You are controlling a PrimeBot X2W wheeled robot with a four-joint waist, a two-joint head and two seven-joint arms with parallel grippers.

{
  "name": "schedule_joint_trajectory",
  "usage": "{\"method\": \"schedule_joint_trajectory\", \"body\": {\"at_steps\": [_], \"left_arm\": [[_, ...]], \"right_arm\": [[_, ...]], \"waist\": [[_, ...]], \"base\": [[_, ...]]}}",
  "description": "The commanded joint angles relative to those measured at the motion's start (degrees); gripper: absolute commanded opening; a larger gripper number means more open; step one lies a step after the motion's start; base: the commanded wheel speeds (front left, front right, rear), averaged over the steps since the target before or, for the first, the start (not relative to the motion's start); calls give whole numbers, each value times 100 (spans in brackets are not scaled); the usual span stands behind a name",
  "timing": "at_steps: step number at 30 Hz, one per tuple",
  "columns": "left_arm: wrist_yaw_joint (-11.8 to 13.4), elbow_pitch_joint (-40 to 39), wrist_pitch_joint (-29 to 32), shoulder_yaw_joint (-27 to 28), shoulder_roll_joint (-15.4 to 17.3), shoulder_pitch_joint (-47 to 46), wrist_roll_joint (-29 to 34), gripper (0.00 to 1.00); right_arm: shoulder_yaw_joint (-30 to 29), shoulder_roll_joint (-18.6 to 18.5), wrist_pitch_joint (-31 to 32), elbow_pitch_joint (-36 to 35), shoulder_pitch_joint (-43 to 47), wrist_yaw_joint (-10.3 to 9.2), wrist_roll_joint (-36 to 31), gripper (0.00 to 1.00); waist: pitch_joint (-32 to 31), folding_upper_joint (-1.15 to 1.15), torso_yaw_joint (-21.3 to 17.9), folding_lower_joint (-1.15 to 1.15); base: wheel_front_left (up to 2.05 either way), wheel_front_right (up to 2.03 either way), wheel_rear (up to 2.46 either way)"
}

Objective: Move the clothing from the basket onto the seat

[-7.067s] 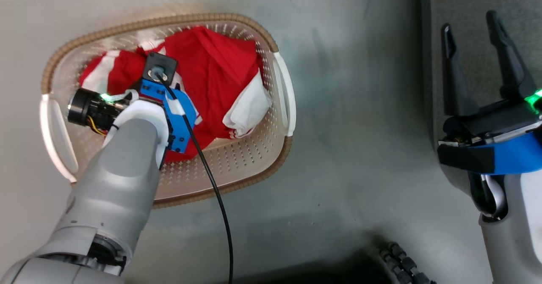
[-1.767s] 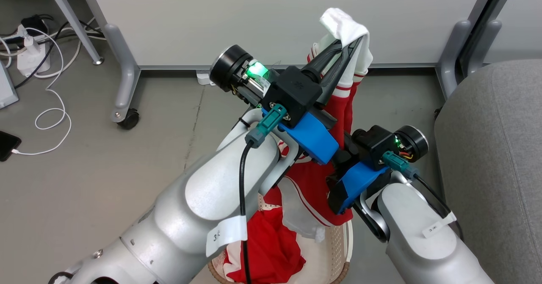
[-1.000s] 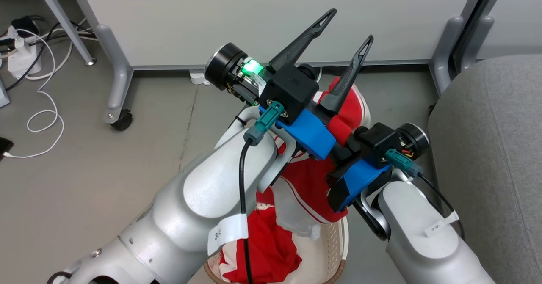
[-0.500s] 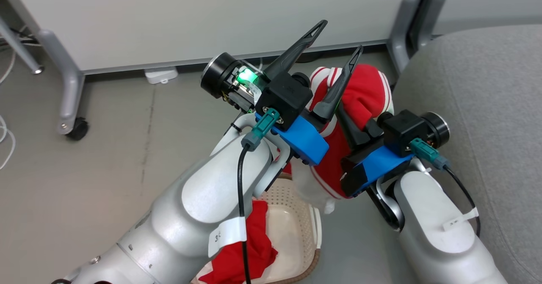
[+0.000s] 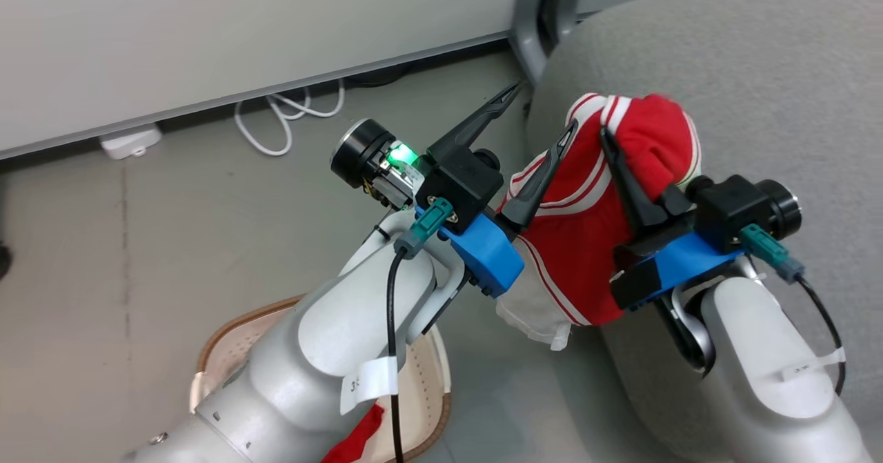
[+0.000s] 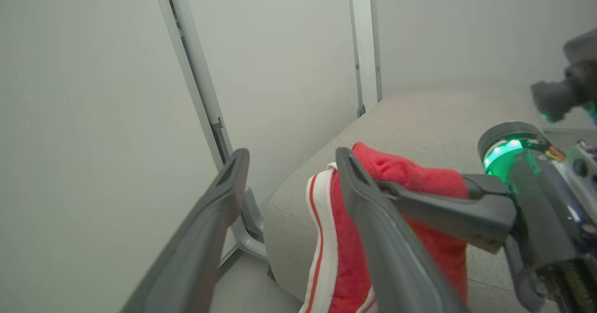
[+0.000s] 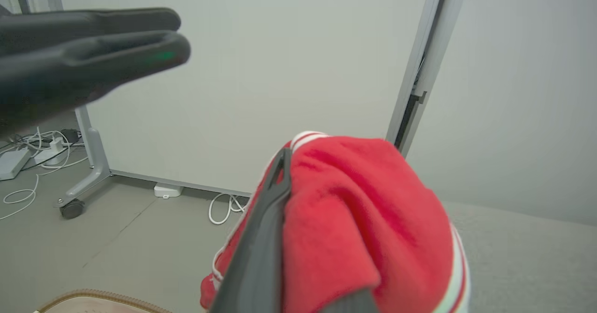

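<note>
Fingers of the right gripper (image 5: 610, 139) are clamped together on a fold of a red garment (image 5: 586, 242). The cloth bunches over their tips and hangs below them, with white stripes along its left edge and a white panel at the bottom. In the right wrist view the red bundle covers all but one dark finger (image 7: 266, 238).

Just to the left, the left gripper (image 5: 543, 109) stands with its jaws wide apart and nothing between them. Its nearer finger crosses the garment's striped edge; whether it touches the cloth I cannot tell.

The garment hangs at the left edge of the grey seat (image 5: 759, 70): its top lies against the cushion's edge in the head view, and its white end dangles over the floor (image 5: 138, 242) beside the seat. Whether it rests on the cushion is unclear.

The basket (image 5: 231, 317) sits on the floor at the lower left, mostly hidden behind the left arm, with a scrap of red cloth (image 5: 359, 432) showing at its near side. Behind it, a white cable (image 5: 276, 114) loops along the foot of a pale wall panel (image 5: 241, 28).
</note>
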Motion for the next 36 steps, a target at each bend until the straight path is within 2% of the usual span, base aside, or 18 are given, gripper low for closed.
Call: {"method": "schedule_joint_trajectory", "body": {"at_steps": [1,12,19,24,31,36], "left_arm": [[-44,55,-12,-21,12,79,-96,100],[-239,286,119,-241,-11,148,-302,100],[-273,405,158,-393,-25,167,-429,100],[-237,474,125,-439,-27,136,-451,100],[-140,493,80,-479,-28,-85,-374,100],[-47,504,48,-501,-16,-314,-230,100]], "right_arm": [[-90,-42,-6,-107,101,1,46,0],[-735,-208,-6,-556,524,1,-1,0],[-1168,-291,-6,-878,907,1,-5,0],[-1252,-315,-6,-1017,1030,1,-24,0],[-1340,-341,-6,-1215,617,1,15,0],[-1545,-484,-5,-1327,-57,1,58,0]], "waist": [[77,0,-317,0],[145,0,-863,0],[206,0,-1006,0],[253,0,-1033,0],[502,0,-918,0],[910,0,-783,0]], "base": [[0,0,0],[0,0,0],[0,0,0],[0,0,0],[0,0,0],[0,0,0]]}}
